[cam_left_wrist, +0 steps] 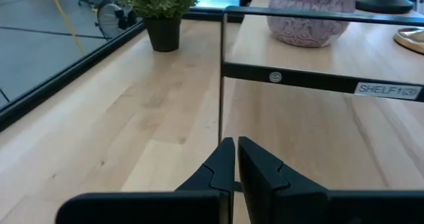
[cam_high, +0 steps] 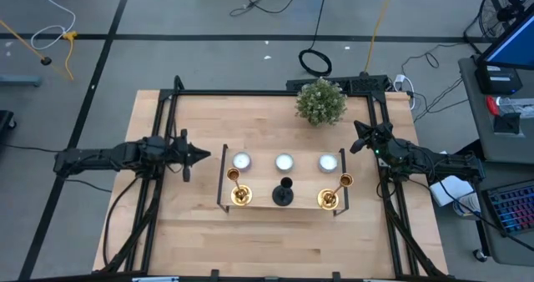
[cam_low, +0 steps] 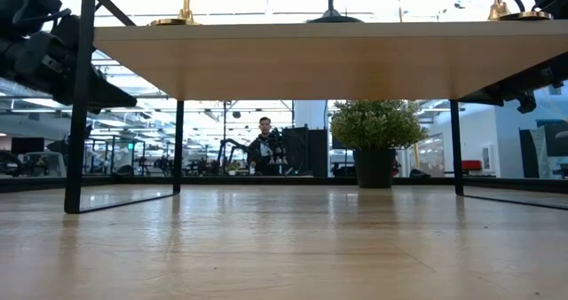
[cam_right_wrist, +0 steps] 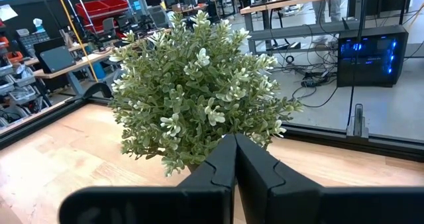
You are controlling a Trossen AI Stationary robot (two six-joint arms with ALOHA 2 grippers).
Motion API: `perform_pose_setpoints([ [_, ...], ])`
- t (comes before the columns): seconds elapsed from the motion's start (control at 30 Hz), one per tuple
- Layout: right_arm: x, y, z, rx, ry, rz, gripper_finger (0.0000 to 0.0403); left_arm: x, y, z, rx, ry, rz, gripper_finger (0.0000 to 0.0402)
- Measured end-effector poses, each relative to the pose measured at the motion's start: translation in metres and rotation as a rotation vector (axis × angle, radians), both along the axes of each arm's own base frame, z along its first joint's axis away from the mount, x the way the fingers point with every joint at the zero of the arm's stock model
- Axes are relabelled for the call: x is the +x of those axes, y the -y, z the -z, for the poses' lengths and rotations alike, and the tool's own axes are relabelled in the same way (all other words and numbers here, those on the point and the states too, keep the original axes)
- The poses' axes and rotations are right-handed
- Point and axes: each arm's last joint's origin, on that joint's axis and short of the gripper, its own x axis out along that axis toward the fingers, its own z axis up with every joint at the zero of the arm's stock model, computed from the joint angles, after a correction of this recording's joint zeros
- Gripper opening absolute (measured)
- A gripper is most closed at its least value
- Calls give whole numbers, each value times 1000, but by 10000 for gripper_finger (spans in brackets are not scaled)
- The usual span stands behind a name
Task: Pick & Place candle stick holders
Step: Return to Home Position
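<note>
A gold holder (cam_high: pixel 239 195) stands upright at the 9 o'clock end of the wooden shelf (cam_high: pixel 263 182). The black holder (cam_high: pixel 284 195) is in the middle and a second gold holder (cam_high: pixel 329 199) is at the 3 o'clock end. All three line the shelf's 6 o'clock edge, with three white candles (cam_high: pixel 284 161) in a row toward 12 o'clock of them.

The left gripper (cam_high: pixel 204 155) hangs over the desk (cam_high: pixel 209 240) just off the shelf's 9 o'clock end. Its fingers (cam_left_wrist: pixel 222 159) are pressed together on nothing and point toward 3 o'clock. The first gold holder is near, between 4 and 5 o'clock of the fingertips, and clear of them.

The right gripper (cam_high: pixel 360 136) is off the shelf's 2 o'clock corner, aimed at the potted plant (cam_high: pixel 320 101). Its fingers (cam_right_wrist: pixel 222 158) are likewise closed and empty. The second gold holder stands apart at about 7 o'clock of them.
</note>
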Motion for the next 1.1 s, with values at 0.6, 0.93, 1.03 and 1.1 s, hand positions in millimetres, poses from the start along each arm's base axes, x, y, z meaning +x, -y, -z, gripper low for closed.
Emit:
perform_pose_setpoints([
  [0.6,0,0,0,0,0,0,4,0,1,0,-7,3,4,26],
  [0.93,0,0,0,0,0,0,4,0,1,0,-5,3,5,26],
  [1.03,0,0,0,0,0,0,4,0,1,0,-5,3,4,26],
  [1.1,0,0,0,0,0,0,4,0,1,0,-5,3,4,26],
])
